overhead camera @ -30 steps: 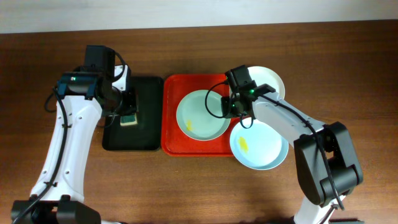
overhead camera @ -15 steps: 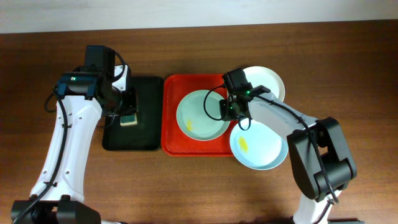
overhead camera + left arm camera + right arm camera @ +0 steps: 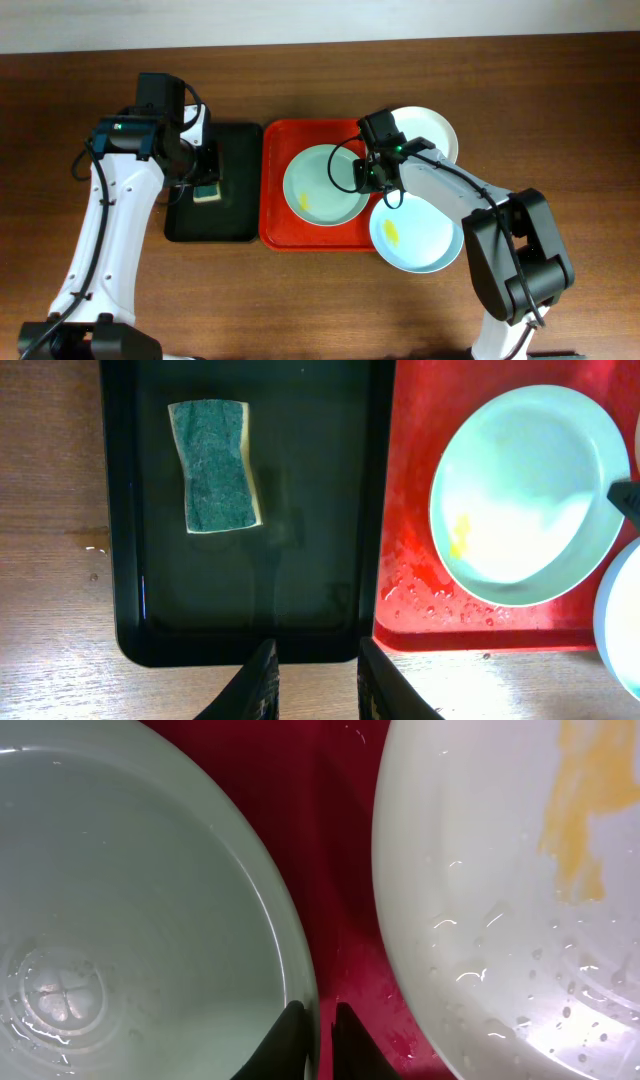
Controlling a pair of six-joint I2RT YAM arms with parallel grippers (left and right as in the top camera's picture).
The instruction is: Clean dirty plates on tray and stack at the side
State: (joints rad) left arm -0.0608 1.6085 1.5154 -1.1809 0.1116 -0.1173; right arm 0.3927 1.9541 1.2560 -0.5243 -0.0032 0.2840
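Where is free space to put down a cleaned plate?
Bare table along the near edge, in front of the black tray and red tray. Crowded: the red tray's right side, where three plates and the right gripper meet.

white plate (image 3: 432, 128) half behind right arm (image 3: 455, 190), sponge (image 3: 208, 192) partly covered

Bright, even light from above, shadows faint. Wet glints dot the large red rectangular plastic tray (image 3: 420, 595) and the pale light-blue round plate (image 3: 120, 900), soft in close-up.
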